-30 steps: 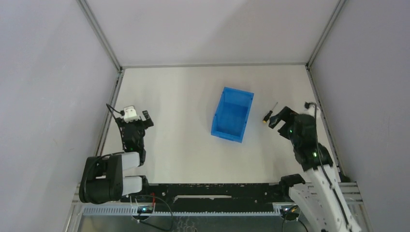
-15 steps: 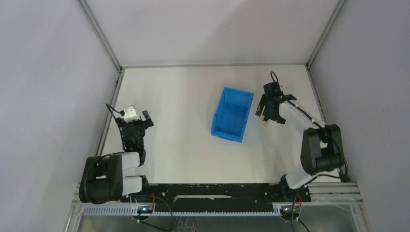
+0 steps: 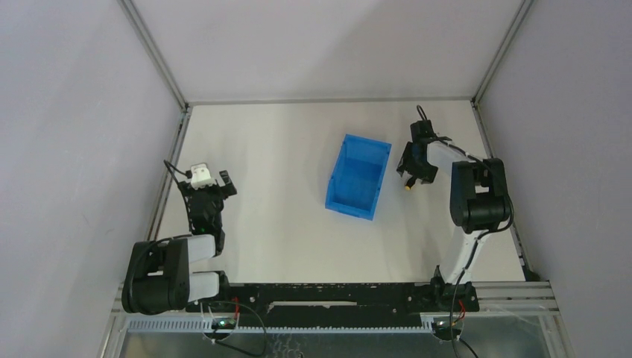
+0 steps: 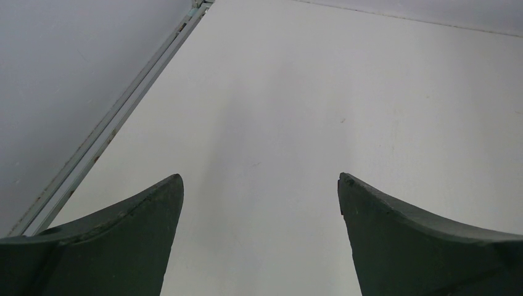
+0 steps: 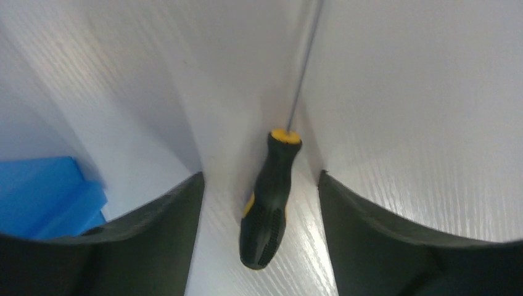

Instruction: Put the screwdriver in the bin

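- grasp step: right jaws spread, straddling the screwdriver (image 5: 269,203) handle on the tabletop (image 5: 407,117), not pinching.
- left jaws spread, idle.
- next: close, lift, carry to the bin (image 3: 350,203).

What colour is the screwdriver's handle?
The screwdriver has a black handle with orange-yellow accents; the right wrist view shows it best.

My overhead camera looks down from the near side; wrist cameras skim the table (image 4: 308,92) closely. Overhead and right wrist share the screwdriver (image 5: 270,197).
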